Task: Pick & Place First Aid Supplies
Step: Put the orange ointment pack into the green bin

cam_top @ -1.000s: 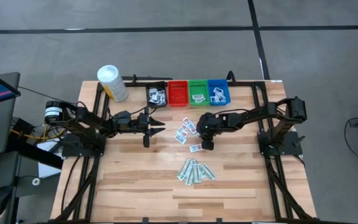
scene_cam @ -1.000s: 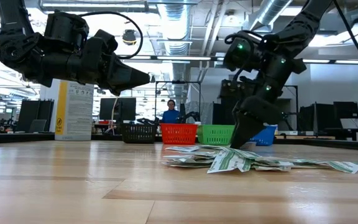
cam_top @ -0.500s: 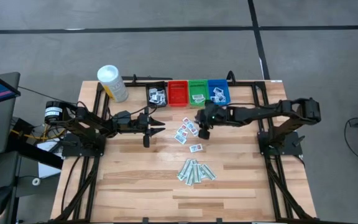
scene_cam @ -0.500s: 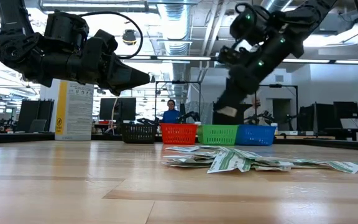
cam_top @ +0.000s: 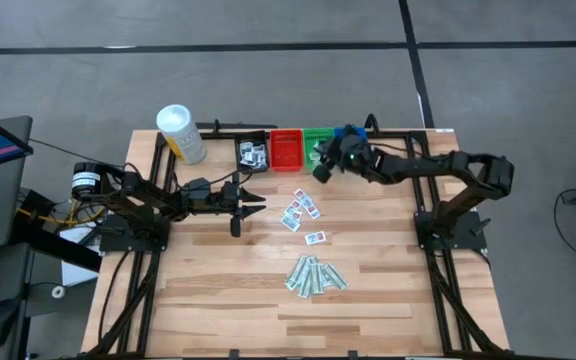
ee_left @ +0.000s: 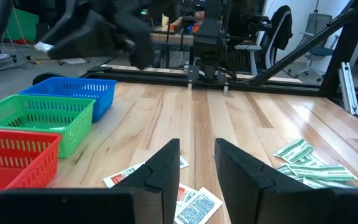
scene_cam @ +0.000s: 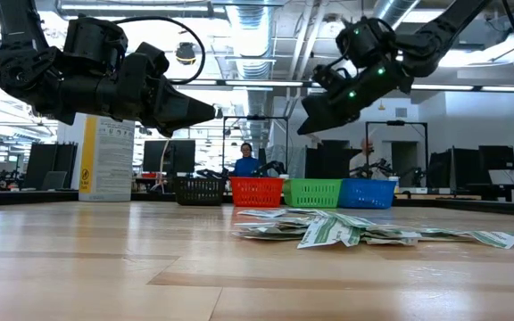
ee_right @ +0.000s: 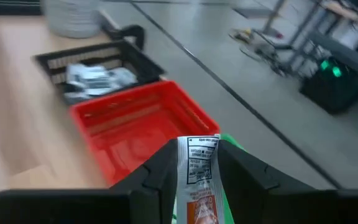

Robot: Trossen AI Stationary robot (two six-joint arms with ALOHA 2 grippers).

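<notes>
This is an open robotics lab or workshop. In the low view, bare ceiling ducts (scene_cam: 248, 27) and pipes fill the top of the frame, with monitors (scene_cam: 163, 153) and a seated person (scene_cam: 244, 160) at centre. The high view shows a grey concrete floor (cam_top: 288, 60) around the wooden table (cam_top: 218, 290); an office chair (ee_left: 283, 25) stands at the left wrist view's upper right.
</notes>
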